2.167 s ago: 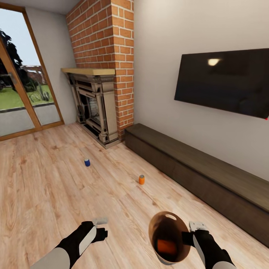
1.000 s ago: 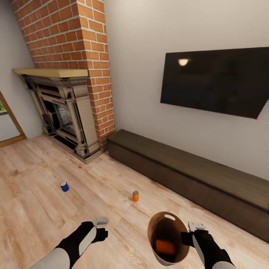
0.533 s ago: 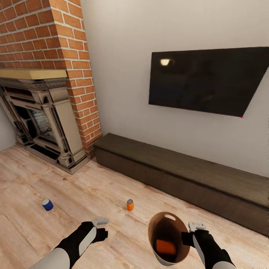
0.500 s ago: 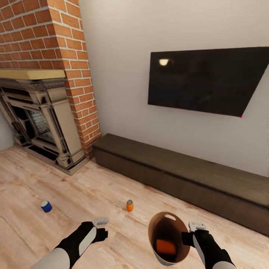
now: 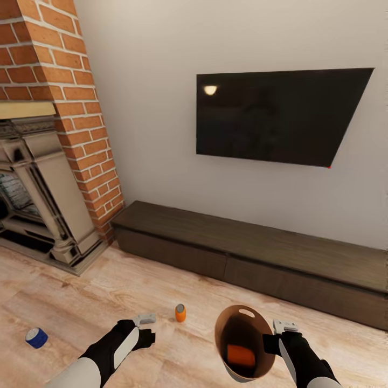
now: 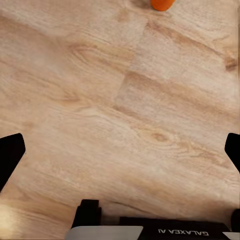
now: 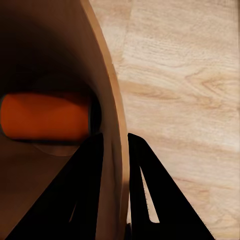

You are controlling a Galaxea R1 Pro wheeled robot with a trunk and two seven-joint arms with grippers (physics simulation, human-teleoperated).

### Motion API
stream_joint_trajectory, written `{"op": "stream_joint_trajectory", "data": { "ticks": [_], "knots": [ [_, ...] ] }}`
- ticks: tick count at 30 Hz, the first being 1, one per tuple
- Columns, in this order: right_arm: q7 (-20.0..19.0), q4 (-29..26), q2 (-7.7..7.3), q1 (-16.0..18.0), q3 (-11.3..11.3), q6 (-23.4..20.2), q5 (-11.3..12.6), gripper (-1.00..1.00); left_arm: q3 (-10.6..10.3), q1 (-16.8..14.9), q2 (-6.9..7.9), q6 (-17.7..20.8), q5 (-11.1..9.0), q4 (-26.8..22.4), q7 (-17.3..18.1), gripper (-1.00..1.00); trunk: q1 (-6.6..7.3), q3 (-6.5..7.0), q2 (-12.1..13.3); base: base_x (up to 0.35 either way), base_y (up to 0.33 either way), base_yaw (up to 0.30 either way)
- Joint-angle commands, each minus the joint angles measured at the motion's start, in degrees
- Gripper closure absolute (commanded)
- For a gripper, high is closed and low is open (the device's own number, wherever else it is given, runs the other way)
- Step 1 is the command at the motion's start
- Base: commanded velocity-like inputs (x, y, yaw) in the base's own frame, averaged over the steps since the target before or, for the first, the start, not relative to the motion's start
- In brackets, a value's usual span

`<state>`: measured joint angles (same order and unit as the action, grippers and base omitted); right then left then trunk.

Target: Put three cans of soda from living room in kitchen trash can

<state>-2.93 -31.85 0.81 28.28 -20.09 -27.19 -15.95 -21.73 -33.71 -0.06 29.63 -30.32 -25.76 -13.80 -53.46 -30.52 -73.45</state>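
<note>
Right gripper (image 7: 114, 145) pinches the bin (image 5: 226, 328) rim; an orange can (image 7: 45, 116) lies inside. Left gripper (image 6: 120, 150), jaws wide and empty, faces the floor (image 6: 125, 100) near another can (image 5: 180, 312).

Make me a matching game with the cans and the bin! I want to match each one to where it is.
Things:
1. blue can
2. orange can on the floor
3. orange can in the bin
4. bin

Places:
A. lying inside the bin
B. pinched at its rim by the right gripper
C. on the floor beside the fireplace
D. standing just ahead of the left gripper

Pairs: 1-C, 2-D, 3-A, 4-B
</note>
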Motion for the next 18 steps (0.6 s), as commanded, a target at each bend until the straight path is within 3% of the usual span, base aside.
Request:
{"op": "stream_joint_trajectory", "data": {
  "ticks": [1, 6, 18],
  "knots": [
    [-0.39, -0.03, 0.0, 0.02, -0.04, -0.02, 0.56, 1.0, -0.01, 0.02, -0.01, -0.01, 0.0, 0.0, 0.0, -1.0, 0.0, 0.02, 0.0, 0.204, 0.212, -0.259],
    [-0.56, -0.03, -0.01, 0.02, -0.04, 0.0, 0.51, 1.0, 0.0, 0.04, -0.01, -0.01, 0.0, 0.0, -0.03, -1.0, 0.0, 0.06, 0.0, 0.093, 0.242, -0.133],
    [-1.1, -0.01, 0.01, 0.02, 0.04, -0.18, 0.51, 1.0, 0.02, 0.04, -0.02, -0.01, -0.01, 0.0, -0.07, -1.0, 0.0, 0.07, 0.0, -0.024, 0.312, -0.029]
  ]
}}
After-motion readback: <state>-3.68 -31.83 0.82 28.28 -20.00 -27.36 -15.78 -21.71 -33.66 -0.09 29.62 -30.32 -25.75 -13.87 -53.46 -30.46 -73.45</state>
